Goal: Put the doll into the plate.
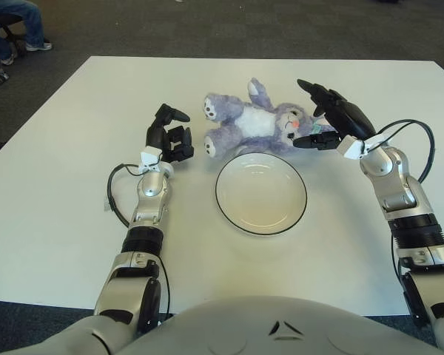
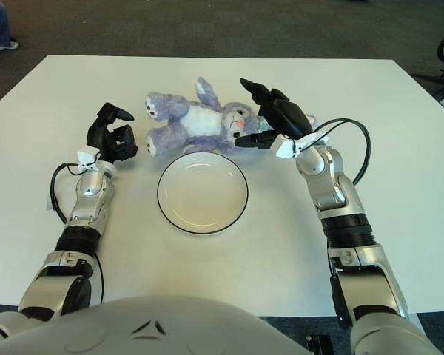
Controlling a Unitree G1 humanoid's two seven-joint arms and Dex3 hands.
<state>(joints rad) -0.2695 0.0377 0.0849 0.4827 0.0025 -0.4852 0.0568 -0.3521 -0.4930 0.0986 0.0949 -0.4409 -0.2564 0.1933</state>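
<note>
— On the white table (image 1: 52,192), what is seen at the far side of the plate?

— A purple plush doll (image 1: 255,122) is laid on its back, just beyond the far rim of the plate (image 1: 260,193). Its feet are pointed toward the robot's left and its head toward the right. Its lower edge is seen right at the plate's rim; whether the two touch cannot be told. The doll is not in the plate.

— How is the plate described?

— It is white with a thin dark rim, and nothing is held in it.

— Where is the right hand found?

— The right hand (image 1: 333,118) is positioned at the doll's head, over the ears. Its fingers are spread: one is raised above the head, another is pointed at the face from the side. No grasp on the doll is seen.

— And the left hand?

— The left hand (image 1: 170,137) is shown just left of the doll's feet, apart from them. Its fingers are curled inward, and nothing is held between them.

— Is anything else noted?

— A seated person's legs (image 1: 15,26) are visible on the carpet beyond the far left corner of the table.
</note>
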